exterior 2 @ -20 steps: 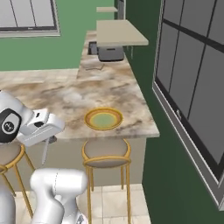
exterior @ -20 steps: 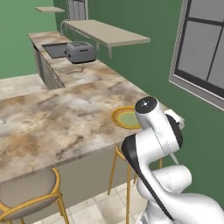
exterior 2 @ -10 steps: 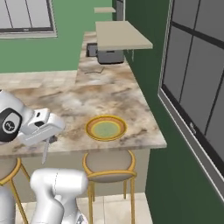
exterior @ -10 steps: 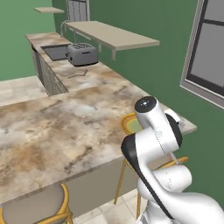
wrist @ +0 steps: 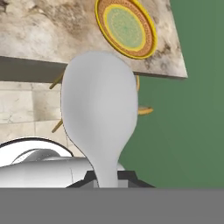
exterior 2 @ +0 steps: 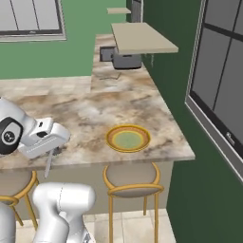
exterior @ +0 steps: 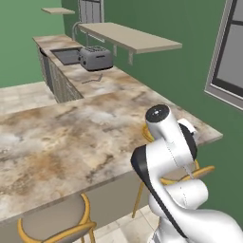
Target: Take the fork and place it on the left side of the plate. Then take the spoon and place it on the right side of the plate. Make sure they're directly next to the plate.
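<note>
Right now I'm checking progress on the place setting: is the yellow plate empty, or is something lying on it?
Empty. The plate shows a bare greenish centre inside its gold rim; the spoon is in the gripper.

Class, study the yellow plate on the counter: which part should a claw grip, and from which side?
Grip the plate by its raised rim, on the arc nearest the counter edge, from above: it lies flat, so likely only the rim offers a pinch, one finger inside, one outside.
</note>
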